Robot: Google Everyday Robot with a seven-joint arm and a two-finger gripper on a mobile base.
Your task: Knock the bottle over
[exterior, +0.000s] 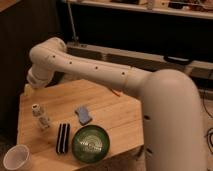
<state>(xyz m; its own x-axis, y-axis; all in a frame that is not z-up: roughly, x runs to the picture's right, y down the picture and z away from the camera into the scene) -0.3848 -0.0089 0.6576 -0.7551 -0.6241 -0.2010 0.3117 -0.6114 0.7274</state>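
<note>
Standing bottle (40,116), hand (29,89) seemingly just behind, apart

Bottle (40,116) on table (117,107), left side; gripper (33,84) behind, above it; cup (16,158) front-left corner; bowl (90,143) front, right of bottle.

A wooden table (117,107) carries several loose items. A white cup (16,158) stands at its near left corner. Right of it lies a black striped bar (63,137), then a green bowl (90,143). A blue sponge (83,115) lies just beyond them.
</note>
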